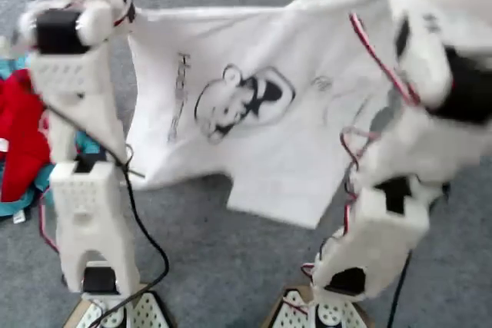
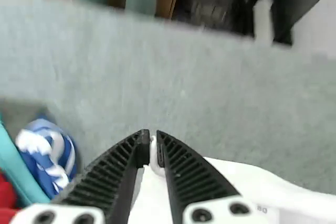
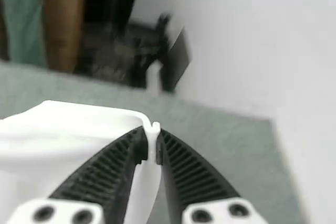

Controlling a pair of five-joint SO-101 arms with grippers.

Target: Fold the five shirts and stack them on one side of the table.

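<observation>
We see the left claw [image 2: 151, 139] and the right claw [image 3: 151, 136] each clenched on an edge of the white shirt [image 1: 254, 113], stretched between them over the grey worktop [image 1: 215, 266]. A heap of coloured shirts [image 1: 19, 144] lies beside the white shirt.

It seems an ordinary room used for robot work. A grey cloth-covered table [image 2: 210, 93] spreads ahead of the left gripper [image 2: 150, 136]; beyond the right gripper [image 3: 151, 131] stand a wooden panel [image 3: 63, 19] and a white wall [image 3: 236, 40].
</observation>
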